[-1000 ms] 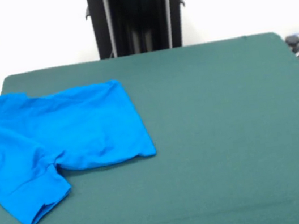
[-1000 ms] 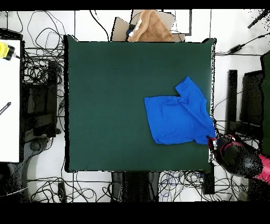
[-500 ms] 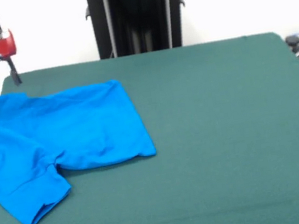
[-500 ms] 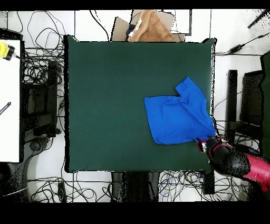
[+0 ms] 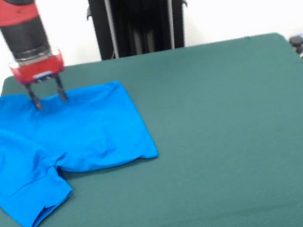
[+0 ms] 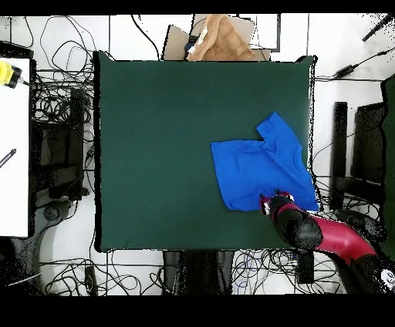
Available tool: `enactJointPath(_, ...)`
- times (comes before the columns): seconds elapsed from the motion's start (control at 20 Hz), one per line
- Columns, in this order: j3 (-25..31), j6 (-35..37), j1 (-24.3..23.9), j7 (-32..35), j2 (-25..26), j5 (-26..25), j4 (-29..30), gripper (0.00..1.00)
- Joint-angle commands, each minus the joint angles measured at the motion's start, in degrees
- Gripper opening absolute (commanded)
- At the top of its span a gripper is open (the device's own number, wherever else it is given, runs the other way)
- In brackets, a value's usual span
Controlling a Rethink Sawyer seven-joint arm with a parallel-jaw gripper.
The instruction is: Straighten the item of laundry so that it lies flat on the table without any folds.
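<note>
The bright blue T-shirt (image 5: 57, 144) lies plain side up on the left of the dark green table (image 5: 231, 135), one sleeve folded toward the front left. In the overhead view the shirt (image 6: 262, 173) is at the table's (image 6: 170, 139) right side. My gripper (image 5: 48, 100) is open, its two dark fingers pointing down over the shirt's far edge, just above the cloth. In the overhead view the gripper (image 6: 274, 202) is at the shirt's lower edge. It holds nothing.
The shirt's left part reaches the table's edge. The robot's black pedestal (image 5: 138, 14) stands behind the table. Cables lie on the floor all round. A brown cloth and cardboard (image 6: 220, 38) lie beyond the table's top edge in the overhead view. A white desk (image 6: 14, 146) stands at the left.
The arm has swung in from off the table's corner to above the shirt's far edge, and the gripper has come lower. The shirt has not moved.
</note>
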Motion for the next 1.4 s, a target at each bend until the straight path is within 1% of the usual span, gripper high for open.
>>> enactJointPath(0.05,-6.3,-9.2,6.9,17.0,8.5,2.7,3.5,1.0)
enactJointPath(0.15,-6.5,-10.1,7.6,16.9,9.3,4.2,3.6,1.0)
enactJointPath(0.3,-9.6,-14.2,12.1,19.2,8.1,6.7,5.6,1.0)
enactJointPath(0.5,-10.7,-16.9,13.2,17.6,11.0,8.2,4.4,1.0)
enactJointPath(0.85,-9.8,-16.6,11.1,13.4,13.7,8.5,1.7,1.0)
enactJointPath(1.0,-9.4,-16.9,11.0,12.5,14.9,8.4,0.0,1.0)
enactJointPath(1.2,-8.4,-16.7,11.2,10.9,18.1,7.8,-4.2,1.0)
enactJointPath(1.4,-8.9,-17.5,11.8,10.3,19.1,7.2,-6.1,1.0)
